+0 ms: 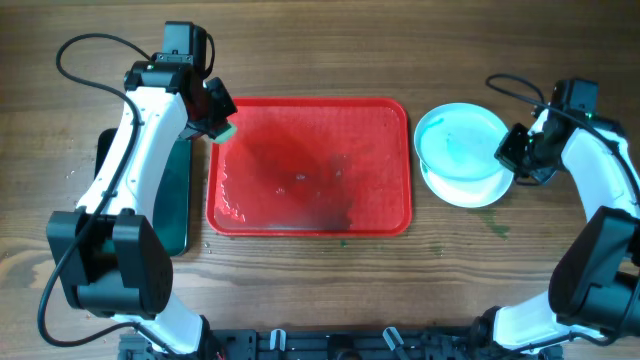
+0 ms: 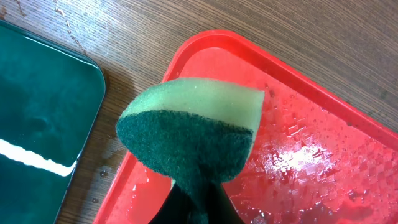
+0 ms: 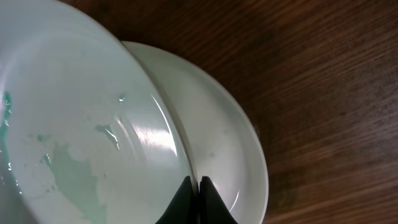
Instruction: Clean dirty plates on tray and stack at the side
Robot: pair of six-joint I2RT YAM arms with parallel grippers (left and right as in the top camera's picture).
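Observation:
The red tray [image 1: 225, 195] lies wet and bare of plates at the table's middle; its corner shows in the left wrist view [image 2: 205, 46]. My left gripper [image 1: 220, 122] is shut on a green sponge [image 2: 186, 134] and holds it over the tray's far left corner. To the right of the tray, plates are stacked [image 1: 462, 190]. My right gripper [image 1: 512, 158] is shut on the rim of the top plate [image 3: 81, 137], which is wet with pale green smears and tilted over a plate below [image 3: 230, 155].
A dark green tray [image 1: 180, 200] lies left of the red tray, partly under my left arm; it also shows in the left wrist view [image 2: 43, 112]. Small green drops mark the wood near the stack [image 1: 497, 228].

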